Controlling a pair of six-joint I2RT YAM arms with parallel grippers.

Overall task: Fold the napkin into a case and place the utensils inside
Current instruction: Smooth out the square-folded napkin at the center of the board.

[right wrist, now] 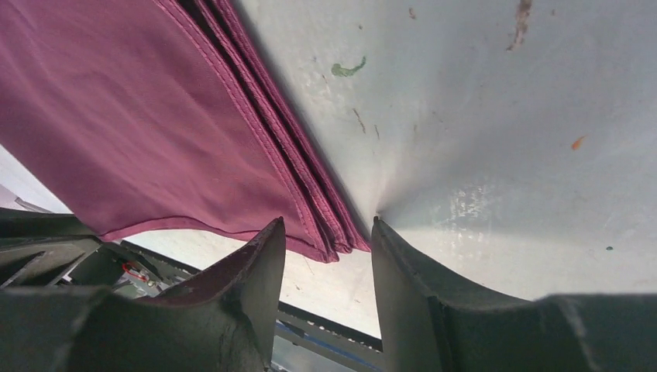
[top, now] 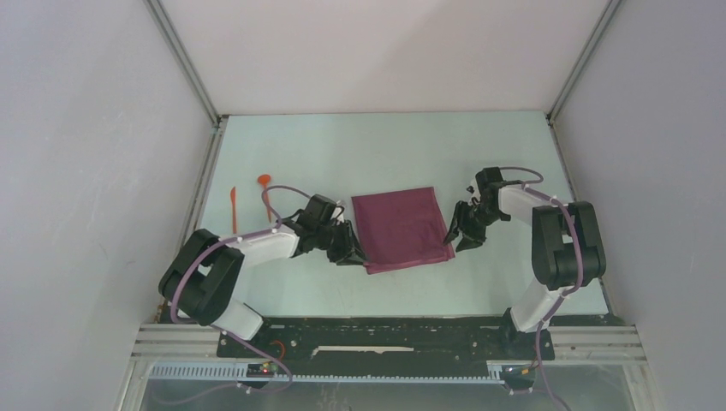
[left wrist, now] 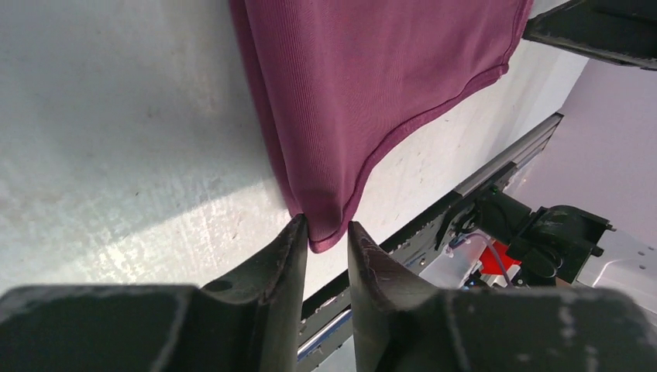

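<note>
Foreground, left wrist view: the dark fingers (left wrist: 283, 263) of the left gripper (left wrist: 325, 229) stand apart with a narrow gap, and the near left corner of the napkin (left wrist: 372, 85) hangs just between their tips. One finger touches the cloth's edge while the other stays clear, so nothing is clamped. Foreground, right wrist view: the right gripper (right wrist: 329, 225) is likewise spread, its jaws wider, with the napkin's (right wrist: 139, 132) near right corner lying in the gap. Several stacked hemmed edges show along that side, so the cloth is folded into layers. A small green mark (right wrist: 349, 68) stains the pale table (right wrist: 503, 116) beyond. Overhead view: the maroon napkin (top: 401, 227) lies flat at mid-table as a roughly square folded panel, with the left gripper (top: 349, 248) at its near left corner and the right gripper (top: 462, 235) at its right edge, close to the near corner. Both arms reach inward from a mounting rail (top: 385, 338) at the near edge. The two orange utensils lie on the table's (top: 385, 145) left side, well apart from the napkin — the spoon-ended utensil (top: 265, 193) with its round end pointing toward the far wall, and the straight utensil (top: 233, 210) just to its left, near the table's left edge.
</note>
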